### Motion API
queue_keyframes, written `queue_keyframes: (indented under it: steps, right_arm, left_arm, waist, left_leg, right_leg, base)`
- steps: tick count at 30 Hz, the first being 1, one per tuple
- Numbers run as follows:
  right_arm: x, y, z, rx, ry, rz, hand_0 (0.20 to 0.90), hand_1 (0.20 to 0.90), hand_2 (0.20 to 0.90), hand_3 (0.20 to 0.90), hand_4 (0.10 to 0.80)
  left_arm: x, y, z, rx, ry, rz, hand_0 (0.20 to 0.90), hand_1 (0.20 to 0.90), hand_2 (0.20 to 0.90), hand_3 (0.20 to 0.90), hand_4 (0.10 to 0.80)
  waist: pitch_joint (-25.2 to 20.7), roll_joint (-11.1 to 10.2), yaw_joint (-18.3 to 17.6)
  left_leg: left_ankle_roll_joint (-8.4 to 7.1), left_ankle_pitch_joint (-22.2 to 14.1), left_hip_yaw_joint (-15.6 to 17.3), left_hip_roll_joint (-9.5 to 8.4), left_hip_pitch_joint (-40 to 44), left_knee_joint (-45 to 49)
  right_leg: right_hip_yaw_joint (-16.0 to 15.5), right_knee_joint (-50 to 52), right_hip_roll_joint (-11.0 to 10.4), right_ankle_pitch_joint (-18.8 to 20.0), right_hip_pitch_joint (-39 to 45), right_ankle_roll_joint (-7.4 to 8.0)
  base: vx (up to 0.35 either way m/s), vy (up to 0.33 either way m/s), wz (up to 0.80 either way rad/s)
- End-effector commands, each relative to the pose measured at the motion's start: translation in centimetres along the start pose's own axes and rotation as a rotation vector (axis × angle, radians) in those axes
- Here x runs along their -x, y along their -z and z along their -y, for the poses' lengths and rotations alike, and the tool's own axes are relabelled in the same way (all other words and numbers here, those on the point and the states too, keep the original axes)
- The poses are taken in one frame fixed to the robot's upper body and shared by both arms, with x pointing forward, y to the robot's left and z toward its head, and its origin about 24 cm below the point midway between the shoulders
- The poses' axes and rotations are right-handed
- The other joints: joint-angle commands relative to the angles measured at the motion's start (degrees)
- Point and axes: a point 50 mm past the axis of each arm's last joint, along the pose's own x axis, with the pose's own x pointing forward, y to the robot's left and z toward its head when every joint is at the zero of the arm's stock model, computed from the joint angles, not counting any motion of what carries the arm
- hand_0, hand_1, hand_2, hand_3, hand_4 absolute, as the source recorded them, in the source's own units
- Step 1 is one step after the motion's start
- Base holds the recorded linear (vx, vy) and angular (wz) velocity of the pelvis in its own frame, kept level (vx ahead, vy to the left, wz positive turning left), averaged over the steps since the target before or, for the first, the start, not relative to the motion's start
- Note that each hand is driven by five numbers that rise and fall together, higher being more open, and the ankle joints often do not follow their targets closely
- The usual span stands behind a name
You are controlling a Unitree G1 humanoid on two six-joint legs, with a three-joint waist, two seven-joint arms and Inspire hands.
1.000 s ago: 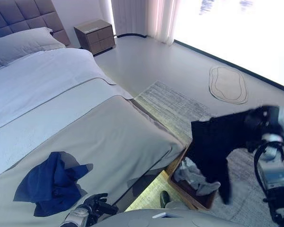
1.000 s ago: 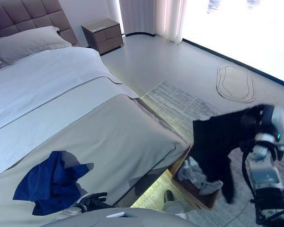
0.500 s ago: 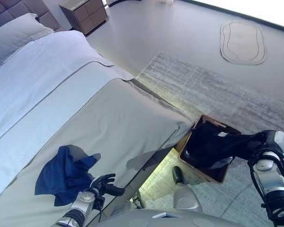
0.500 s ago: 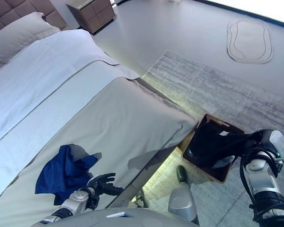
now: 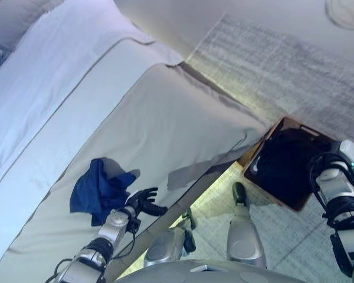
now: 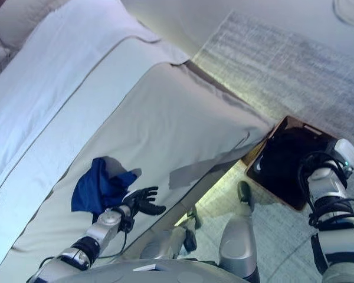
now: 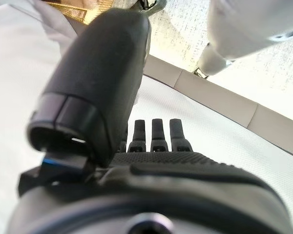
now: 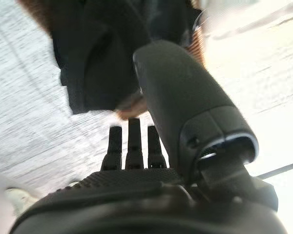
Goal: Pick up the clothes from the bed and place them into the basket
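A crumpled blue garment (image 5: 100,188) lies on the grey cover of the bed (image 5: 183,124) near its foot edge. My left hand (image 5: 143,201) rests open on the cover just to the right of it, apart from it; its straight fingers show in the left wrist view (image 7: 156,141). A brown basket (image 5: 301,127) stands on the floor beside the bed's corner. A black garment (image 5: 283,165) lies in it, with a bit of pale cloth under it. My right hand (image 5: 325,163) hovers over the basket's right side, open and empty, with the black garment (image 8: 102,53) past its fingers.
A grey rug (image 5: 283,65) covers the floor beyond the basket. White bedding (image 5: 47,65) covers the bed's upper half. The bed's foot edge runs between my left hand and the basket.
The camera has tilted down. My right hand lowered the black garment into the basket and let go of it. My left hand stayed open beside the blue garment.
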Motion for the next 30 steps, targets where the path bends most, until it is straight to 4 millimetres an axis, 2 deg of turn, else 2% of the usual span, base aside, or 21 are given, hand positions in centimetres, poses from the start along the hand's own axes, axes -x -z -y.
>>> queue_keyframes:
  steps: [1, 5, 10, 16, 19, 21, 22, 24, 26, 30]
  right_arm:
    - [-1.0, -1.1, 3.1, 0.025, 0.114, 0.021, 0.9, 0.9, 0.9, 0.9, 0.8]
    - [-0.9, -0.8, 2.7, -0.02, 0.118, 0.003, 0.9, 0.9, 0.9, 0.9, 0.8]
    - [-0.6, 0.3, 1.8, -0.025, 0.058, -0.046, 0.9, 0.9, 0.9, 0.9, 0.8]
    - [-0.5, 0.7, 1.5, 0.05, -0.065, -0.037, 0.9, 0.9, 0.9, 0.9, 0.8]
    - [-0.2, 0.2, 1.7, 0.091, -0.134, 0.001, 0.9, 0.9, 0.9, 0.9, 0.8]
    - [0.2, -0.1, 2.2, 0.09, -0.138, 0.034, 0.9, 0.9, 0.9, 0.9, 0.8]
    - [0.2, -0.2, 2.3, 0.094, -0.133, 0.044, 0.9, 0.9, 0.9, 0.9, 0.8]
    - [0.7, -0.8, 3.1, 0.106, -0.103, 0.088, 0.9, 0.9, 0.9, 0.9, 0.8]
    - [0.8, -1.0, 3.5, 0.107, -0.086, 0.109, 0.9, 0.9, 0.9, 0.9, 0.8]
    - [1.9, -2.4, 5.9, 0.086, -0.002, 0.215, 0.9, 0.9, 0.9, 0.9, 0.8]
  left_arm:
    - [0.7, 0.5, -2.7, -0.069, -0.037, -0.015, 0.9, 0.9, 0.9, 0.9, 0.8]
    - [0.8, 0.4, -2.7, -0.073, -0.033, -0.01, 0.9, 0.9, 0.9, 0.9, 0.8]
    - [1.0, 0.4, -3.6, -0.064, -0.057, -0.013, 0.9, 0.9, 0.9, 0.9, 0.8]
    - [1.4, 0.6, -5.1, -0.041, -0.113, -0.032, 0.9, 0.9, 0.9, 0.9, 0.8]
    - [2.0, 1.0, -6.4, -0.023, -0.156, -0.047, 0.9, 0.9, 0.9, 0.9, 0.8]
    - [2.4, 1.4, -7.4, -0.008, -0.189, -0.066, 0.9, 0.9, 0.9, 0.9, 0.8]
    - [2.5, 1.5, -7.5, -0.004, -0.195, -0.068, 0.9, 0.9, 0.9, 0.9, 0.8]
    - [2.9, 2.5, -7.8, 0.015, -0.225, -0.101, 0.9, 0.9, 0.9, 0.9, 0.8]
    - [3.0, 2.9, -7.8, 0.025, -0.233, -0.114, 0.9, 0.9, 0.9, 0.9, 0.8]
    - [3.6, 5.1, -7.5, 0.08, -0.264, -0.166, 0.9, 0.9, 0.9, 0.9, 0.8]
  waist:
    - [-1.0, -4.16, 0.06]
    - [-0.66, -4.16, 0.23]
    - [-0.48, -5.33, 0.23]
    - [-0.58, -7.96, 0.44]
    - [-0.78, -10.26, 0.45]
    - [-1.12, -12.19, 0.41]
    - [-1.32, -12.42, 0.43]
    - [-2.27, -14.18, 0.21]
    - [-2.77, -14.71, 0.18]
    - [-4.47, -16.47, -0.32]
  left_leg:
    - [0.9, -4.5, 0.24, -4.41, -0.2, 0.07]
    - [0.86, -4.37, 0.07, -4.46, -0.48, 0.07]
    - [0.81, -4.37, 0.15, -4.17, -0.45, 0.07]
    - [0.86, -4.52, 0.13, -3.62, 0.12, 0.07]
    - [0.95, -4.69, -0.04, -3.13, 0.65, 0.07]
    - [1.02, -4.85, -0.2, -2.75, 1.11, 0.07]
    - [1.04, -4.78, -0.19, -2.71, 1.0, 0.07]
    - [1.15, -5.06, -0.29, -2.37, 1.61, 0.07]
    - [1.22, -5.18, -0.28, -2.26, 1.84, 0.07]
    - [1.46, -5.66, -0.24, -1.99, 3.3, 0.07]
  right_leg:
    - [-1.62, 4.1, 0.37, -5.08, -0.41, -1.33]
    - [-1.78, 4.17, 0.39, -5.03, -0.81, -1.34]
    - [-1.99, 4.23, 0.61, -4.82, -0.96, -1.34]
    - [-2.26, 3.93, 1.1, -4.41, -0.15, -1.41]
    - [-2.33, 4.18, 1.56, -4.51, 0.58, -1.36]
    - [-2.28, 4.45, 1.9, -4.61, 1.24, -1.33]
    - [-2.21, 4.43, 1.96, -4.5, 1.14, -1.35]
    - [-2.05, 4.08, 2.41, -4.33, 2.07, -1.18]
    - [-1.94, 3.86, 2.53, -4.24, 2.46, -1.08]
    - [-1.38, 3.17, 3.07, -4.34, 4.55, -0.93]
  base:
    - [0.0, 0.0, 0.0]
    - [0.003, -0.023, 0.05]
    - [0.003, -0.026, 0.03]
    - [0.001, -0.041, 0.08]
    - [-0.001, -0.058, 0.04]
    - [0.009, -0.045, 0.06]
    - [0.014, -0.028, 0.05]
    - [0.0, 0.0, 0.0]
    - [0.042, 0.03, 0.02]
    - [0.073, 0.072, 0.0]
